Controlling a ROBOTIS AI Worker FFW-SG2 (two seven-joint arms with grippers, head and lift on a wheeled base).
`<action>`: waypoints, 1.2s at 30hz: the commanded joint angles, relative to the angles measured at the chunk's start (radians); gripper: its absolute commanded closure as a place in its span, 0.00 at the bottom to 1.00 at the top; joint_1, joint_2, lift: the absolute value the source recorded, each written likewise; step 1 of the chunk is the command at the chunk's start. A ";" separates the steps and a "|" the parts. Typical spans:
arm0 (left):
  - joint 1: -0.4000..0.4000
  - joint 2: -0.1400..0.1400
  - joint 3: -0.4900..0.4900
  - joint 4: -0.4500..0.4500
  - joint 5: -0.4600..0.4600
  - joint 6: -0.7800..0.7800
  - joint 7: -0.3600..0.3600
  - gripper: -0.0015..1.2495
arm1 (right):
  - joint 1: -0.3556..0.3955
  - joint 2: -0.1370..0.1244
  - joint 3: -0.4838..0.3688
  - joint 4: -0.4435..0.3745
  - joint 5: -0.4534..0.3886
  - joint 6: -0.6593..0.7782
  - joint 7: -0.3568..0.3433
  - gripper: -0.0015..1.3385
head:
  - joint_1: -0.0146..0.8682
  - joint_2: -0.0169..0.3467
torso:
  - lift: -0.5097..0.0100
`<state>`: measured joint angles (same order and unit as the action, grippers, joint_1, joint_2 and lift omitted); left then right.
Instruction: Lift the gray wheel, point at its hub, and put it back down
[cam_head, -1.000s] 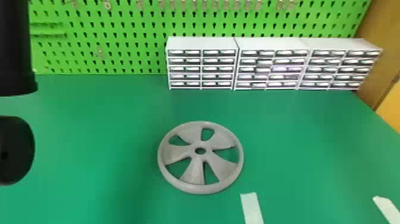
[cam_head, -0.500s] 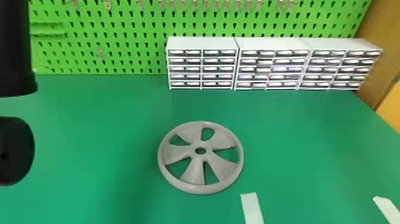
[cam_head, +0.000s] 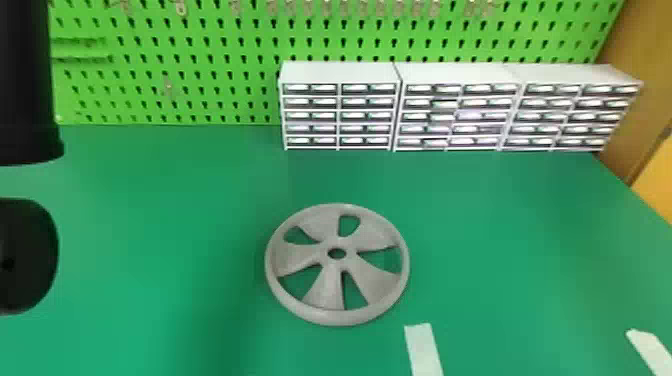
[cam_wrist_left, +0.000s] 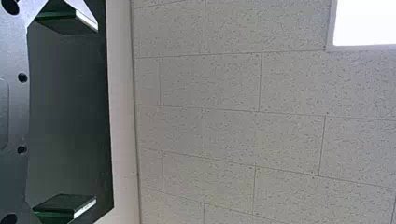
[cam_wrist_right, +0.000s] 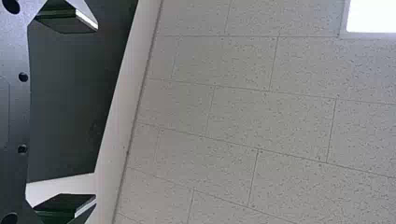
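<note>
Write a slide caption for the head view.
Gray five-spoked wheel lying flat on a green tabletop before white drawer cabinets.

Brightly lit, glowing ceiling panel (cam_wrist_left: 366, 22), glare on drawer fronts (cam_head: 382, 87), soft shadow across green tabletop (cam_head: 220, 310)

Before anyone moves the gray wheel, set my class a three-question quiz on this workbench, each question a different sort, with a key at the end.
1. How does the gray wheel rest on the green table?
(a) upright on its rim
(b) flat
(c) leaning on a box

2. True or false: the fingers of the left gripper are apart.

3. Fill in the number: ___ white drawer units stand in a row before the green pegboard.

Key: 1 b; 2 true; 3 three
</note>
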<state>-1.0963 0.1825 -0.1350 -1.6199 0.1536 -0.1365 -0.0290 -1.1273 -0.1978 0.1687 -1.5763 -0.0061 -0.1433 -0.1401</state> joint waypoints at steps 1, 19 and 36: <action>0.029 -0.002 0.005 -0.003 0.007 0.000 0.011 0.01 | 0.014 -0.005 0.005 -0.002 -0.003 0.019 0.000 0.02 | 0.80 0.18 | 0.81; 0.262 -0.006 0.020 -0.071 -0.023 0.046 0.054 0.01 | 0.190 -0.015 0.018 -0.002 -0.015 0.071 -0.007 0.02 | 0.80 0.18 | 0.81; 0.415 0.006 0.018 -0.169 -0.034 0.089 0.050 0.01 | 0.345 0.015 0.006 -0.011 -0.031 0.071 -0.012 0.02 | 0.80 0.18 | 0.81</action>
<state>-0.7115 0.1859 -0.1144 -1.7666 0.1249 -0.0620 0.0234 -0.8213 -0.1943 0.1821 -1.5869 -0.0296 -0.0721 -0.1519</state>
